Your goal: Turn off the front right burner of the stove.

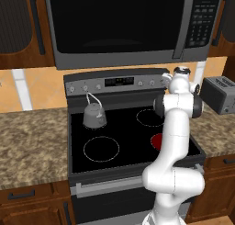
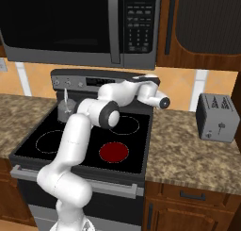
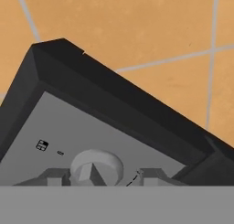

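Observation:
The stove (image 1: 78, 141) is a black glass-top range with a grey back panel (image 3: 55, 127). Its front right burner (image 2: 114, 152) glows solid red; in the left base view the front right burner (image 1: 157, 140) is half hidden behind my arm. My arm reaches over the glass to the right end of the back panel (image 2: 75, 82). In the hand view my gripper (image 3: 103, 177) straddles a round grey knob (image 3: 97, 163). One fingertip (image 3: 57, 176) lies against the knob's side. The other stands well off, so the knob is not clamped.
A grey kettle (image 1: 94, 115) sits on the back left zone. A steel microwave (image 1: 124, 22) hangs low above the stove. A toaster (image 2: 216, 117) stands on the granite counter (image 2: 188, 150) to the right. Orange tiled wall (image 3: 137, 26) lies behind the panel.

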Tool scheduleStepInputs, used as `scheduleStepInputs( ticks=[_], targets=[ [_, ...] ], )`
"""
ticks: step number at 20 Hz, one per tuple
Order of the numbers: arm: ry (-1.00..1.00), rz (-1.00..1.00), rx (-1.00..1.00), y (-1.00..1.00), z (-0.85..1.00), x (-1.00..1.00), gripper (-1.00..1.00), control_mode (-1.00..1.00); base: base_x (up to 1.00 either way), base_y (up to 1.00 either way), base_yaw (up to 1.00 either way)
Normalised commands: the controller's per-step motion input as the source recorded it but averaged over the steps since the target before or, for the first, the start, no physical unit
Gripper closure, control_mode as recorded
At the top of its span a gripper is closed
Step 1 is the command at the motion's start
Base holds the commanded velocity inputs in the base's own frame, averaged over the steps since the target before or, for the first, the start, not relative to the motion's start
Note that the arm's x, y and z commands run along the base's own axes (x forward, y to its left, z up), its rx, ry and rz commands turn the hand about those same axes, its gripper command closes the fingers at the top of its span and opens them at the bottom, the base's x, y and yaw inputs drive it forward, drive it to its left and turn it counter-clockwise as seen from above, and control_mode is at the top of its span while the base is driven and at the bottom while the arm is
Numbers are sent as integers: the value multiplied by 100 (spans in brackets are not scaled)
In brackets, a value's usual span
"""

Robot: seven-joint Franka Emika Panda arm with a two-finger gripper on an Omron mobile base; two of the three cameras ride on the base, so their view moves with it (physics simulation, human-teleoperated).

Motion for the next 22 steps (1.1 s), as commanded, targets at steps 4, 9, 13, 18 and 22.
scheduleStepInputs(
  ticks=[4, 9, 13, 18, 22],
  targets=[
    [1, -1, 9, 0, 8, 20, 100, -100, 0, 0, 0],
    [-5, -3, 10, 0, -4, 4, 100, -100, 0, 0, 0],
    [-7, -4, 18, 0, 0, 0, 100, -100, 0, 0, 0],
    [-7, -3, 22, -1, -3, 0, 100, -100, 0, 0, 0],
    [-11, 0, 28, -7, -8, 0, 100, -100, 0, 0, 0]
  ],
)
